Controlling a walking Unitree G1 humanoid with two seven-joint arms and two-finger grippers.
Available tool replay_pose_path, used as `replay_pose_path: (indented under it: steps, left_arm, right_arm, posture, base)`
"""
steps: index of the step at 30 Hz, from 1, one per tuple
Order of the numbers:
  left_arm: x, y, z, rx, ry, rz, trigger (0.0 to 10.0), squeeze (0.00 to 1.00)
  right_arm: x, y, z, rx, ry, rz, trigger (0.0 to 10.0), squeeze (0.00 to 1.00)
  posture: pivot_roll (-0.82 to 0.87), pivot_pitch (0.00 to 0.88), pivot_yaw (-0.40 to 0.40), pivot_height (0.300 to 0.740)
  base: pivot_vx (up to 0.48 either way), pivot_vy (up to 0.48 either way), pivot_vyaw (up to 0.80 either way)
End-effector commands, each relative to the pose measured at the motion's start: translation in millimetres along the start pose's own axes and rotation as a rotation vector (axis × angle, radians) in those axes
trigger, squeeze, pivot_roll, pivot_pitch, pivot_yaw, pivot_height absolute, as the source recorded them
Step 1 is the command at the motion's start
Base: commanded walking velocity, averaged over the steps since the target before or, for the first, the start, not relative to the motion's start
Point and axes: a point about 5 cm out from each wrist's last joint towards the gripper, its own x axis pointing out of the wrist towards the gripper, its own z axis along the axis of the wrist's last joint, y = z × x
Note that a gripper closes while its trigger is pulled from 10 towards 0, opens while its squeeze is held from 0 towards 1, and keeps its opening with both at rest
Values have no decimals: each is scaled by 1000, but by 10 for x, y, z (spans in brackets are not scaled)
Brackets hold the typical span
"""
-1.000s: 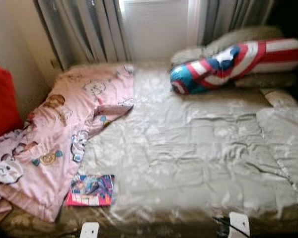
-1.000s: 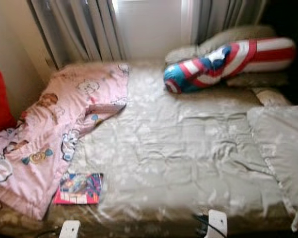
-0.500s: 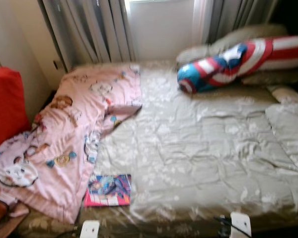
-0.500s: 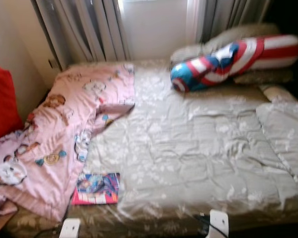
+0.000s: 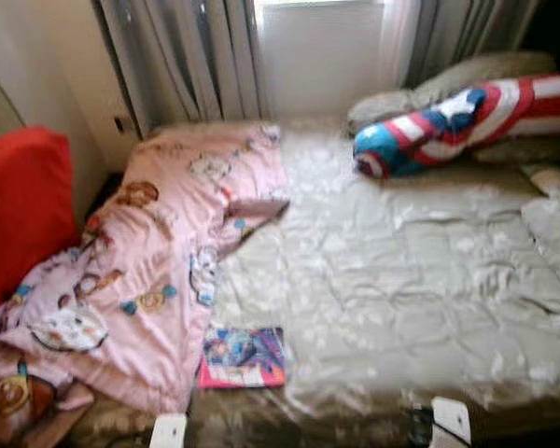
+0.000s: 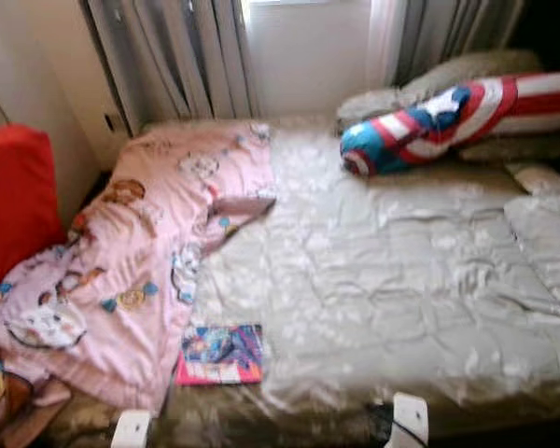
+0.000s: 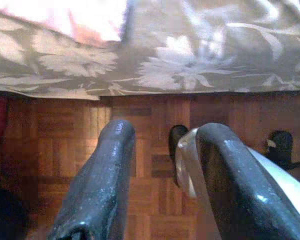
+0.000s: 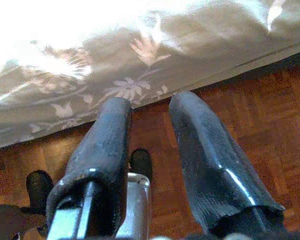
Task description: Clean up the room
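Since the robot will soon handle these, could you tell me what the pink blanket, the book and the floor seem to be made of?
The pink blanket looks like soft, matte printed fabric: it rumples and drapes over the bed's edge. The book seems to be glossy paper or thin card, lying flat with a colourful cover; blur leaves this open. The floor appears to be wooden parquet, shown by its small reddish-brown blocks.

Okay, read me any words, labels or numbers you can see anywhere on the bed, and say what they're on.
No text can be read.
Colourful pink-edged book at the bed's near edge: cover print too blurred.
Pink cartoon-print blanket: pictures, no legible words.
Red, white and blue striped bolster pillow: a star-and-stripe pattern, no lettering.
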Motion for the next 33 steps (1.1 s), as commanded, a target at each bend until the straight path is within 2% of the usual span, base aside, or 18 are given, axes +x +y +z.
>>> replay_pose_path:
  steps: [1, 9, 26, 33]
  left_arm:
    - [-17, 65, -51, 17, 21, 15, 10000, 0]
    - [-17, 61, -51, 15, 21, 15, 10000, 0]
    - [-17, 63, -51, 15, 20, 14, 10000, 0]
    - [-17, 60, -45, 18, 15, 12, 10000, 0]
  right_arm:
    - [12, 82, 41, -12, -14, 26, 10000, 0]
    - [17, 92, 63, -10, -23, 28, 10000, 0]
    - [21, 100, 77, 4, -26, 28, 10000, 0]
    - [20, 100, 78, 4, -26, 29, 10000, 0]
  posture:
    - [-17, 0, 6, 740]
    - [-17, 0, 5, 740]
    - [-16, 0, 5, 740]
    - [-16, 0, 4, 740]
  base:
    - [0, 330, 469]
    - [0, 330, 697]
    - [0, 326, 0]
    - [0, 0, 0]
